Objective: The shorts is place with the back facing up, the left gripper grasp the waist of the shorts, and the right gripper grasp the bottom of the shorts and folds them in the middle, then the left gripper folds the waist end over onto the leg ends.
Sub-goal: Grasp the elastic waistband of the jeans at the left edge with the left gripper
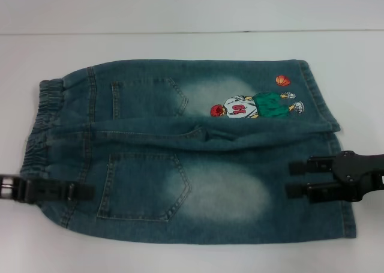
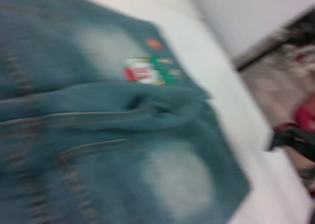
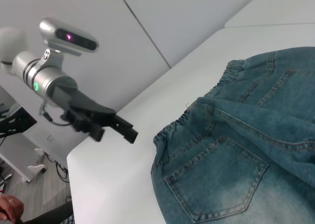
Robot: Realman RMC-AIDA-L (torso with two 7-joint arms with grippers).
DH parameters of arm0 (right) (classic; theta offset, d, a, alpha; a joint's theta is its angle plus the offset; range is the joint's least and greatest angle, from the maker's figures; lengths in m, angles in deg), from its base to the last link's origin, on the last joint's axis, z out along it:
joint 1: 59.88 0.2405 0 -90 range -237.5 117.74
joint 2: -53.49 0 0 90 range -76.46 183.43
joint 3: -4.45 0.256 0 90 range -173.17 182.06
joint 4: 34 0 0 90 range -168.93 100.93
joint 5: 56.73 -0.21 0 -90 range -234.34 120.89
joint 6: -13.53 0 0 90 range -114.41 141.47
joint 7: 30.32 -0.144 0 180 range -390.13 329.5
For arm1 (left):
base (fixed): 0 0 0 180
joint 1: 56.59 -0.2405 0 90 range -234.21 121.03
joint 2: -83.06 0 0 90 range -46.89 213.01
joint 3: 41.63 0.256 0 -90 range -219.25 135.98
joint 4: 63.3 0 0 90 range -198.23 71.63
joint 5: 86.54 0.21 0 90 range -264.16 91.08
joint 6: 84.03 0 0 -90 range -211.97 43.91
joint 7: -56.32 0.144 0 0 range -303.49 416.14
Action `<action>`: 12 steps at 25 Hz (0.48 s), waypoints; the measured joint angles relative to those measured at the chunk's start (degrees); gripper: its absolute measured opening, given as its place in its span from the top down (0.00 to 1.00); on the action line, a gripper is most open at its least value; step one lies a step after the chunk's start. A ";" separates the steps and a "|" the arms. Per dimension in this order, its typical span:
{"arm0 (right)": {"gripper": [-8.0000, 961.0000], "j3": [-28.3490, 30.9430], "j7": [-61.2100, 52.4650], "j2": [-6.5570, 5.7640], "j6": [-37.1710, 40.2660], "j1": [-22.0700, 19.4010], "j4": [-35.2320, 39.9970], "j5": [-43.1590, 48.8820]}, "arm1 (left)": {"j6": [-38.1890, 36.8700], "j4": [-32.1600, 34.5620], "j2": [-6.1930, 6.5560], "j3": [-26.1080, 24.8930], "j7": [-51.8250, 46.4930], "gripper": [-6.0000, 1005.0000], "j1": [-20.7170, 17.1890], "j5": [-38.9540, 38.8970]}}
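Note:
The denim shorts lie flat on the white table, back pockets up, with the elastic waist at the left and the leg ends at the right. My left gripper hovers over the near end of the waist; in the right wrist view this left gripper has its jaws apart and holds nothing. Open as well, my right gripper is over the hem of the near leg, both fingers hanging above the denim. The left wrist view looks across the shorts.
A stitched basketball-player figure marks the far leg. A raised fold runs along the middle between the legs. The table edge drops off just behind the left arm, and a grey wall stands behind the table.

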 joint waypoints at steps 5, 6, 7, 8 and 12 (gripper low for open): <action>0.17 -0.05 0.15 0.00 -0.08 0.24 0.00 0.00 | 5.15 2.40 1.67 -0.99 -13.87 0.20 2.46 8.73; 0.17 -0.07 0.25 0.00 -0.08 0.28 0.00 0.00 | 6.20 2.48 2.04 -1.27 -16.39 0.20 3.18 10.92; 0.17 -0.08 0.32 0.00 -0.09 0.33 0.00 0.00 | 6.79 2.46 2.24 -1.39 -18.07 0.20 3.72 12.29; 0.17 -0.09 0.39 0.00 -0.10 0.36 0.00 0.00 | 7.37 2.41 2.42 -1.46 -19.52 0.20 4.17 13.61; 0.18 -0.28 0.53 0.00 -0.23 0.38 0.00 0.00 | 9.78 2.07 2.88 -1.32 -23.94 0.20 5.64 17.38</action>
